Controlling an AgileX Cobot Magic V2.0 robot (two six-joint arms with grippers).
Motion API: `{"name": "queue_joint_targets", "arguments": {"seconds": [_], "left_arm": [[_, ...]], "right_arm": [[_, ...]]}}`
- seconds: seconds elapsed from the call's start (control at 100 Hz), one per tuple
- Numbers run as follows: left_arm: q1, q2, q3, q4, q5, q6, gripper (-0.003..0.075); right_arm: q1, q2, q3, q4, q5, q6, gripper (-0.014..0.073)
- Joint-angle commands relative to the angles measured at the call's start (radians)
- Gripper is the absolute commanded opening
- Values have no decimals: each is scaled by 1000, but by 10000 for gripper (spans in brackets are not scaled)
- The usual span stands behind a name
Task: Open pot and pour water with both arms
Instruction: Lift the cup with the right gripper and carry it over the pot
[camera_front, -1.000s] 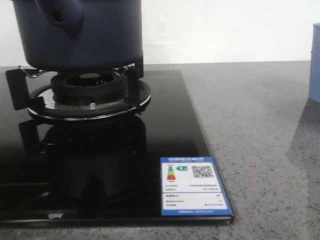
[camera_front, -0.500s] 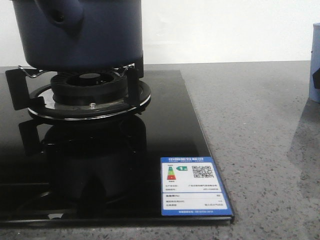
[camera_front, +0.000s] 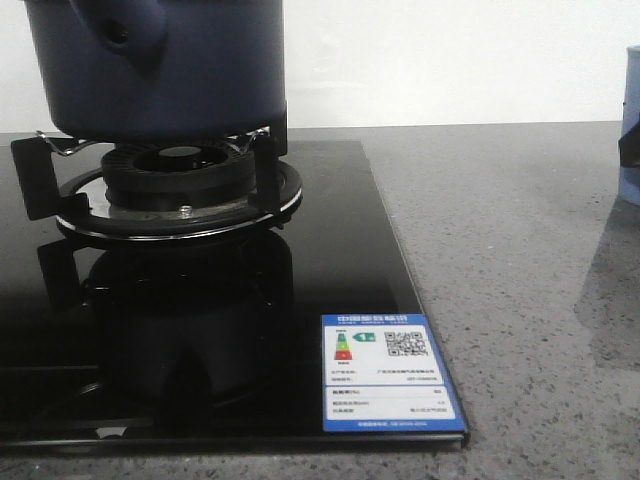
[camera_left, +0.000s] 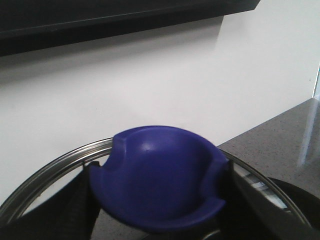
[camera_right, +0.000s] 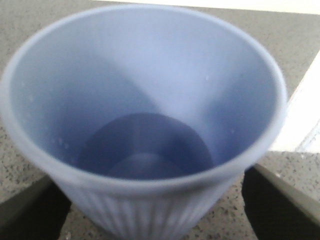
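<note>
The dark navy pot (camera_front: 180, 70) stands on the gas burner (camera_front: 180, 175) at the far left, its stubby handle (camera_front: 120, 30) facing me; its top is cut off by the frame. In the left wrist view my left gripper (camera_left: 160, 212) is shut on the blue knob (camera_left: 160, 175) of a glass lid with a metal rim (camera_left: 50, 167). The white wall shows through the glass. My right gripper (camera_right: 155, 210) stands open around a pale blue ribbed cup (camera_right: 145, 100), one finger (camera_right: 275, 205) on each side with a gap. In the front view, the cup (camera_front: 630, 100) and a dark finger (camera_front: 630, 150) show at the right edge.
A black glass cooktop (camera_front: 340, 260) covers the left half, with a blue-and-white label (camera_front: 388, 372) at its near right corner. Grey speckled counter (camera_front: 520, 260) stretches to the right. A white wall (camera_front: 450, 60) closes the back.
A dark part of my right gripper has come into the front view at the right edge by the cup and risen slightly. The pot has not moved.
</note>
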Motion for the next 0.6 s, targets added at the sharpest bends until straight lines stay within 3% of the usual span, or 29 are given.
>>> {"name": "queue_joint_targets", "arguments": {"seconds": [0.0, 0.59], "left_arm": [[3, -32, -41, -75, -2, -6, 339], [3, -32, -41, -75, -3, -6, 339]], "right_arm": [[-6, -10, -31, -2, -99, -9, 621], [-6, 71, -69, 4, -137, -9, 619]]}}
